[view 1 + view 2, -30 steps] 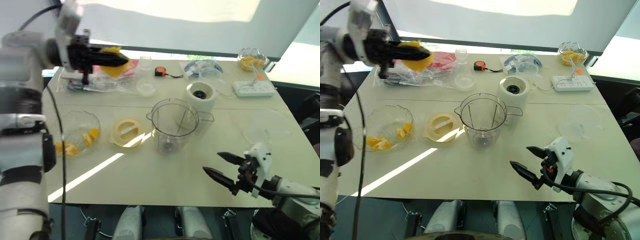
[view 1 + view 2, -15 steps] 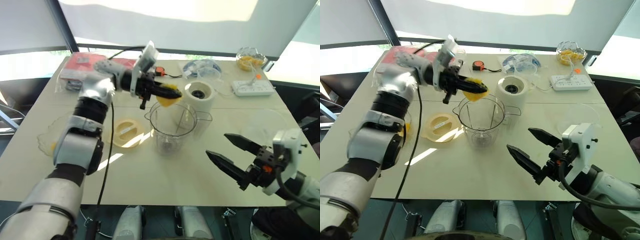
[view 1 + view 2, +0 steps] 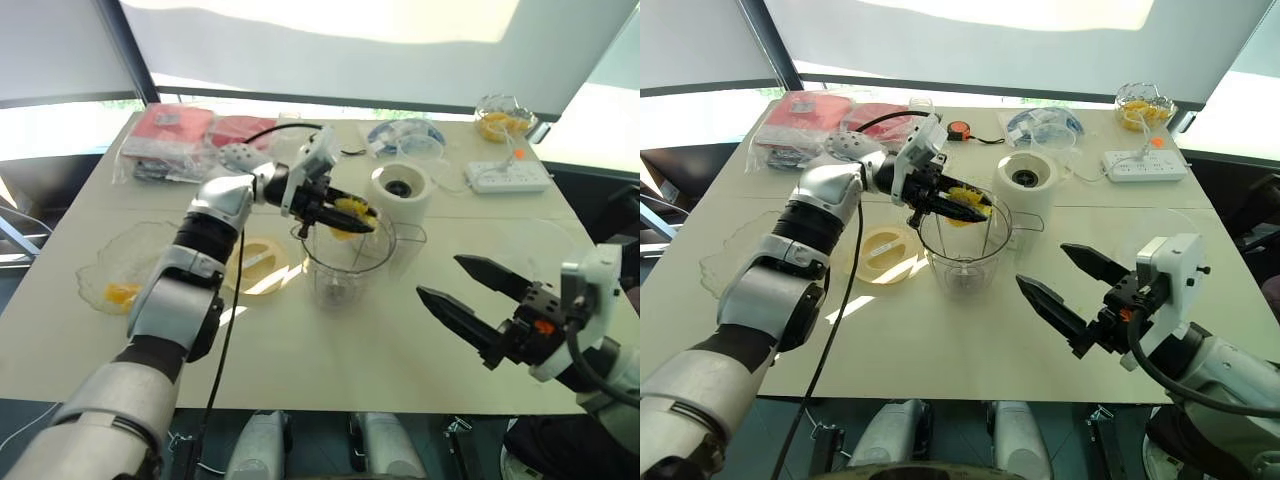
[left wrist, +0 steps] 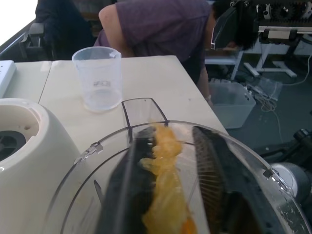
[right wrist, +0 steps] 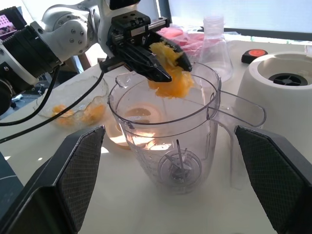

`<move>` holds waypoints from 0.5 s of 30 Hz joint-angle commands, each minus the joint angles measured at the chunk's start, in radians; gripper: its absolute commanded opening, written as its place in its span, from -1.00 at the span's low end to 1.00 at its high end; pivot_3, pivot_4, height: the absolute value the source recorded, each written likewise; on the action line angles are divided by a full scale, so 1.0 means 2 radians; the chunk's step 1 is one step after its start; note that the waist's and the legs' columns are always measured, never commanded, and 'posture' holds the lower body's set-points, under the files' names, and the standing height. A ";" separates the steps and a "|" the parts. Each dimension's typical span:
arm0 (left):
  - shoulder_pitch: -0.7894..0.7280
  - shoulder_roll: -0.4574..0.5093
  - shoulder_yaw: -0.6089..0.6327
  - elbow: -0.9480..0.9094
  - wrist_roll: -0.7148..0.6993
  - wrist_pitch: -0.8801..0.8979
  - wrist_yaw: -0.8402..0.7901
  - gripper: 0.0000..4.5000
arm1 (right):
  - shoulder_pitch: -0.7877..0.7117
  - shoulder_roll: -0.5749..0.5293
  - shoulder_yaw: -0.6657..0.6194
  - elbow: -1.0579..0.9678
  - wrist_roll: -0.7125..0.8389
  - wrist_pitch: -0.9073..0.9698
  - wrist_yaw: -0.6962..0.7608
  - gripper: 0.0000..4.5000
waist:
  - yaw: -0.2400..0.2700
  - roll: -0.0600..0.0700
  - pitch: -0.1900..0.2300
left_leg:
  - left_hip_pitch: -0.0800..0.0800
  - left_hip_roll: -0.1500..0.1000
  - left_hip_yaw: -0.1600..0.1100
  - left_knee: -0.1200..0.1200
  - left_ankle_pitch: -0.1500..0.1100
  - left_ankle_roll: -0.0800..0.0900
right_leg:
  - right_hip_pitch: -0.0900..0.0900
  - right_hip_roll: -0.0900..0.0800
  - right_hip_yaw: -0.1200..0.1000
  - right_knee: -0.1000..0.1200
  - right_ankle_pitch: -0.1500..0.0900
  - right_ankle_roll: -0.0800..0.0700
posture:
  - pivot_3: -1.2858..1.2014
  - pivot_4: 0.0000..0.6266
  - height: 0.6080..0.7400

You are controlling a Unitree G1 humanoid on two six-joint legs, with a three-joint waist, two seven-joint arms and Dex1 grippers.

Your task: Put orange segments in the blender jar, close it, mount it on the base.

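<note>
The left gripper [image 3: 362, 220], clenched on 1 orange segment [image 5: 171, 82], is over the blender jar's mouth, ready for release; the right gripper [image 3: 438, 277] gapes, idle.

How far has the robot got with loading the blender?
Nothing looks finished: the jar holds only its blades. In hand: the left gripper holds an orange segment over the jar's mouth, not yet dropped. Left: release it, fetch the pieces in the bowl, fit the lid lying beside the jar, and set the jar on the white base behind it. The right gripper hangs open, empty.
</note>
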 commanded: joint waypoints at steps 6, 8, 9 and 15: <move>-0.003 -0.002 0.019 -0.037 -0.009 -0.021 0.033 0.23 | -0.007 -0.010 0.004 0.013 -0.009 -0.011 0.015 1.00 | 0.000 0.000 0.000 | 0.000 0.000 0.000 0.000 0.000 0.000 | 0.000 0.000 0.000 0.000 0.000 0.000 | 0.03 -0.52 1.00; -0.004 -0.002 0.029 -0.050 -0.019 -0.011 0.045 0.23 | -0.007 -0.009 0.005 0.018 -0.013 -0.011 0.018 1.00 | 0.000 0.000 0.000 | 0.000 0.000 0.000 0.000 0.000 0.000 | 0.000 0.000 0.000 0.000 0.000 0.000 | 0.03 -0.52 1.00; -0.005 -0.003 0.038 -0.058 -0.027 -0.002 0.055 0.23 | -0.006 -0.007 0.006 0.021 -0.016 -0.011 0.019 1.00 | 0.000 0.000 0.000 | 0.000 0.000 0.000 0.000 0.000 0.000 | 0.000 0.000 0.000 0.000 0.000 0.000 | 0.03 -0.52 1.00; 0.030 0.014 0.081 -0.156 -0.067 0.075 0.121 0.23 | 0.005 0.014 0.006 0.050 -0.072 -0.018 0.025 1.00 | -0.001 0.000 0.000 | 0.000 0.000 0.000 0.000 0.000 0.000 | 0.000 0.000 0.000 0.000 0.000 0.000 | 0.03 -0.52 1.00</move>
